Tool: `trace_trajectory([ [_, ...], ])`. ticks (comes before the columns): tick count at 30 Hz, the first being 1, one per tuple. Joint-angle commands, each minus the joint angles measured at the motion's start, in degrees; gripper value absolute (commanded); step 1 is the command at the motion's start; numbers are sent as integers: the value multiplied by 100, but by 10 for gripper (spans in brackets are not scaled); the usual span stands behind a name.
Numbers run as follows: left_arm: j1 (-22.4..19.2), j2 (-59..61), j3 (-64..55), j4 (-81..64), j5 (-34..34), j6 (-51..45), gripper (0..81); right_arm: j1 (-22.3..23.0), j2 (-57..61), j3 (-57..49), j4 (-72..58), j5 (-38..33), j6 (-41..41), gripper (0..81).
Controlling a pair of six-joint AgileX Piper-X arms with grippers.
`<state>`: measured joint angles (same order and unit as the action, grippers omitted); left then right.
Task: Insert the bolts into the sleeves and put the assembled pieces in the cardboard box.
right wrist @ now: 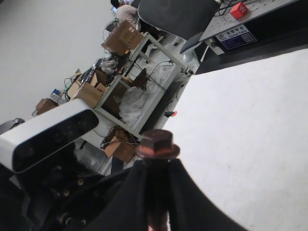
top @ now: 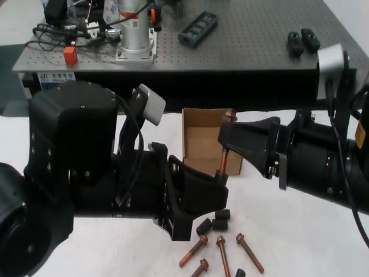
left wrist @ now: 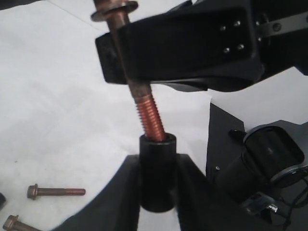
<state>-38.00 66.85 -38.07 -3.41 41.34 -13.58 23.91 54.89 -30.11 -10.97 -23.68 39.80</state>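
By the bench's near edge we see spare bolts [top: 222, 254] and four spare sleeves [top: 219, 221] lying loose on the white cover. Just above them hangs the left gripper [left wrist: 158, 164], fingers clenched on a black sleeve [left wrist: 157, 180], held upright w/ its mouth up. The right gripper [right wrist: 156, 192] sits opposite, fingers clamped on the bolt [left wrist: 147, 113] high on the shank. The bolt is head up, its threaded end at the sleeve's mouth and, as far as we can tell, just inside. Beyond both, toward the bench's middle, stands the box [top: 196, 118], open.

Risks, as we judge them:
- **Binding:** the bolt leans a bit vs. the sleeve's axis, so pushing down as is could catch the threads on the rim.
- **Dropped sleeve:** if it binds, the force goes into the sleeve, which prob. slides down btwn the left fingers or twists out. It would then drop among the spares.
- **Bolt pivoting:** the bolt is pinched on a round shank, so it could pivot in the right grip and lean more.
- **Contact:** the right fingers sit high on the shank but may still hit the sleeve's rim or the left fingertips before the bolt is fully in. A regrip may be needed.
- **Box:** it is close behind, so a wide swing w/ either arm could knock it.
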Motion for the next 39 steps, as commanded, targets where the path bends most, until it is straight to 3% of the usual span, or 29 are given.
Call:
trace_trajectory([
  [1, -1, -56, -45, -185, -273, -57, 7, 22, 8, -2, 75, -351, -214, 28],
  [3, -1, -56, -45, -185, -367, -57, 7, 22, 8, -2, 75, -544, -286, 5],
  [5, -1, -56, -45, -185, -411, -57, 7, 22, 8, -2, 75, -656, -520, 135],
  [8, -1, -56, -45, -185, -557, -57, 7, 22, 8, -2, 75, -657, -533, 398],
  [9, -1, -56, -45, -185, -657, -57, 7, 22, 8, -2, 75, -657, -570, 424],
  [15, -1, -3, -45, -574, -1738, -130, 7, -238, -280, -2, 349, -657, -630, 390],
  [18, 55, 276, -248, -841, -2732, -697, 7, -596, -761, -2, 1251, -657, -712, 390],
  [20, 149, 733, -645, -779, -2837, -915, 7, -859, -1096, -2, 2097, -621, -971, 390],
  [24, 236, 2051, -1971, -24, -3164, -929, 7, -1191, -1774, -2, 3752, 203, -1330, 390],
  [29, 324, 4019, -4267, 1441, -3439, -476, 7, -1266, -2259, -2, 5427, 1586, -1714, 390],
  [35, 378, 5996, -6990, 3166, -3308, -477, 7, -1266, -2300, 6, 6318, 1889, -1715, 390],
  [39, 378, 6823, -8190, 3896, -3125, -579, 4, -1266, -2300, 6, 6326, 2084, -1715, 390],
])
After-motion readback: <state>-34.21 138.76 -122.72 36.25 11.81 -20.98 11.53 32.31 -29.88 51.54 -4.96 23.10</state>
